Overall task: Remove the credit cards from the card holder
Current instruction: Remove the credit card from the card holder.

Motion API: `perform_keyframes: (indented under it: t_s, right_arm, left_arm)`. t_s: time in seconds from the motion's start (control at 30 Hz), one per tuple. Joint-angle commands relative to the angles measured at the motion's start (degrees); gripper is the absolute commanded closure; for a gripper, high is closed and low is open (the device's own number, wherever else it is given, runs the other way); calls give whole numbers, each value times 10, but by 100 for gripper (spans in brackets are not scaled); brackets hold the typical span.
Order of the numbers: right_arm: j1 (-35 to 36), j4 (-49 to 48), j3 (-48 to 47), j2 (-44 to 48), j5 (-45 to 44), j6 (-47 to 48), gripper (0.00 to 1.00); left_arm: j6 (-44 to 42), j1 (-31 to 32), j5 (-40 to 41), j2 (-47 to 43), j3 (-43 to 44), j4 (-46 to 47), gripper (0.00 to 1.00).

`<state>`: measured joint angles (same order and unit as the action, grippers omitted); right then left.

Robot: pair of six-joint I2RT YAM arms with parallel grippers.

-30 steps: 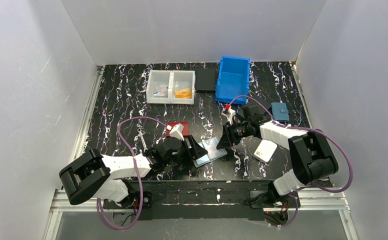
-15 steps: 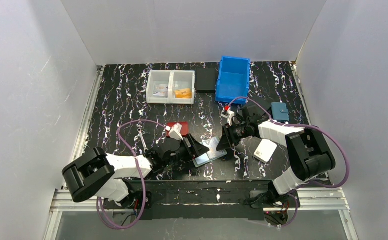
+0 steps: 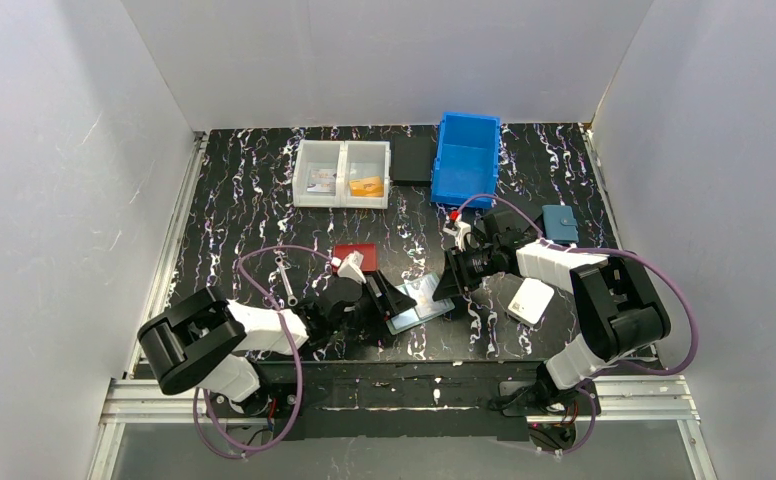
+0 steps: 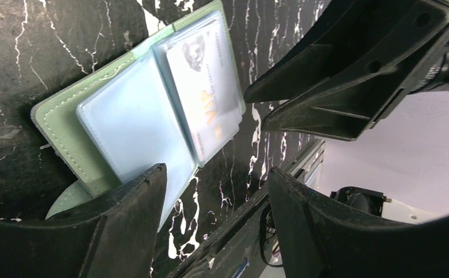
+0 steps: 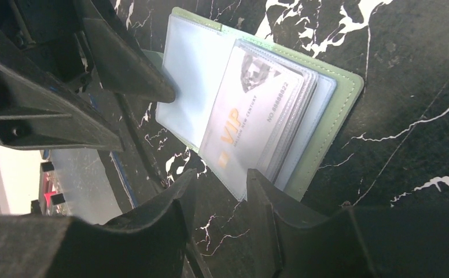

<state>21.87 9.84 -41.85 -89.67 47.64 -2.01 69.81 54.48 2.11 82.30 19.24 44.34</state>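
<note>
We are at the extraction step: the card holder (image 3: 419, 300) lies opened flat on the counter (image 3: 234, 200), near its front edge and between the two arms, with its clear sleeves facing up. In the right wrist view a pale card (image 5: 245, 127) printed "VIP" sits in the top sleeve of a stack on the right leaf, so by our reading at least this one has yet to come out. The left gripper (image 4: 210, 214) has its fingers well apart, one of them lying over the corner of the empty blue sleeve, apparently pinning that leaf down. The right gripper (image 5: 222, 197) has its fingers a narrow gap apart, right at the lower edge of the sleeve stack, with nothing clamped between them. We judge that the next move calls for the right fingers to catch the exposed card edge alone, not the whole sleeve, close on it and draw it along the pocket opening while the left holds the holder steady. An orange card (image 3: 367, 186) already lies in the white tray (image 3: 304, 150) at the back.
</note>
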Motion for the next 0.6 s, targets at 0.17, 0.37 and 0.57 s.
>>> perform_keyframes:
  t_s: [0.17,0.37,0.57]
  right_arm:
    - [1,-29,-9,-8,-20,-34,55]
    - [1,-34,-8,-11,-24,-42,56]
    - [1,-32,-11,-9,-40,-45,58]
  left_arm:
    - [2,-3,19,1,51,-104,44]
    - [-1,-3,5,30,92,-126,47]
    - [2,-3,4,56,105,-129,48]
